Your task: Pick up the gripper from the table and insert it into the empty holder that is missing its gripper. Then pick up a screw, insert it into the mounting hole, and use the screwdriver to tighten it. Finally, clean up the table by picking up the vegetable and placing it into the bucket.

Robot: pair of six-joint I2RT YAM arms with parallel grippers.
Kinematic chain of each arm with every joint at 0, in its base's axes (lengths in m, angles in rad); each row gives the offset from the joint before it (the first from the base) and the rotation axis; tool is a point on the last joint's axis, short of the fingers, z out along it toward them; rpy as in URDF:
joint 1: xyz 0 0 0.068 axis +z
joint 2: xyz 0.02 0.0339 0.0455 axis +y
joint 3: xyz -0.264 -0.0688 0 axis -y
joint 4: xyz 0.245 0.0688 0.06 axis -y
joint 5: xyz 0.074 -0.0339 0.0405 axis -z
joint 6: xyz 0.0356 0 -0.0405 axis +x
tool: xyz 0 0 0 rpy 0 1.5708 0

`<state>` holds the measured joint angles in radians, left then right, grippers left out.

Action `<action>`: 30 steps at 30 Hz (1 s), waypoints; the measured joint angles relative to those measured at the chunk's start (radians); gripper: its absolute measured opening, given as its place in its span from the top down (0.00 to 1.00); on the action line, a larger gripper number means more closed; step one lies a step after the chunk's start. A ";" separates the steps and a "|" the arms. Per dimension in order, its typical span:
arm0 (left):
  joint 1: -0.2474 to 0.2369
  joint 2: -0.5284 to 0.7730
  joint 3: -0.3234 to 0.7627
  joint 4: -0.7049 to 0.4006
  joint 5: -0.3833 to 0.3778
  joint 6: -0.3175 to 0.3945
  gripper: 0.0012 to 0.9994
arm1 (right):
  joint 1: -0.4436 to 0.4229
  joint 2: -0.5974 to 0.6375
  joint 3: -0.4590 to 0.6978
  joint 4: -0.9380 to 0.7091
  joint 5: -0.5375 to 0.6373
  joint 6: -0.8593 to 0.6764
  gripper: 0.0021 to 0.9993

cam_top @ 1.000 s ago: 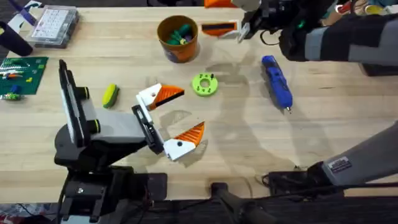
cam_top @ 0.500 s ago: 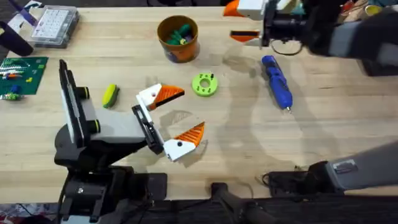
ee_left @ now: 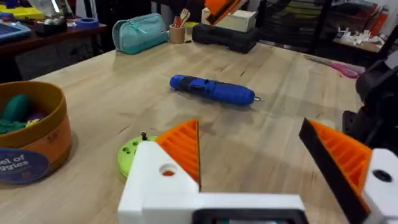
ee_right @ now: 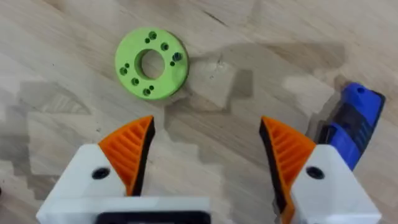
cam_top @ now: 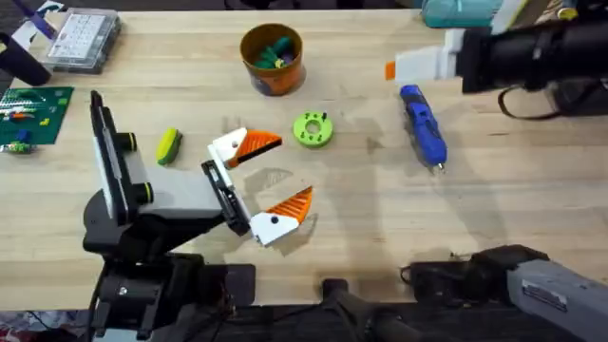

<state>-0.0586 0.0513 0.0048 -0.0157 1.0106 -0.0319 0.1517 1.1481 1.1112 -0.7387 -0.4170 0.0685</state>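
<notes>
Screwdriver (cam_top: 423,124) – slim blue, thin silver tip – lies flat; both arms' fingers spread wide, holding nothing

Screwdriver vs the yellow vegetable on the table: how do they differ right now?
The screwdriver is blue, long and pen-shaped with a thin silver tip; the vegetable is yellow with green edges, short and oblong. The screwdriver lies on the right half of the table, close under the right end effector; the vegetable lies on the left half, beside the left arm. Both lie flat on the wood, and no end effector touches either.
</notes>
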 joint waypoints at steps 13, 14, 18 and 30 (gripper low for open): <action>0.000 0.000 0.000 0.000 0.000 0.000 0.01 | 0.283 0.142 0.037 -0.062 0.325 -0.055 0.00; 0.000 0.000 0.000 0.000 0.000 0.000 0.01 | 0.289 0.173 0.048 -0.060 0.333 -0.055 0.00; 0.000 0.000 0.000 0.000 0.000 0.000 0.01 | 0.303 0.294 0.101 -0.050 0.352 -0.059 0.00; 0.000 0.000 0.000 0.000 0.000 0.000 0.01 | 0.306 0.399 0.122 -0.045 0.353 -0.061 0.00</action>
<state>-0.0586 0.0513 0.0050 -0.0158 1.0107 -0.0319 0.4582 1.5473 1.2327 -0.7841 -0.0639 0.0071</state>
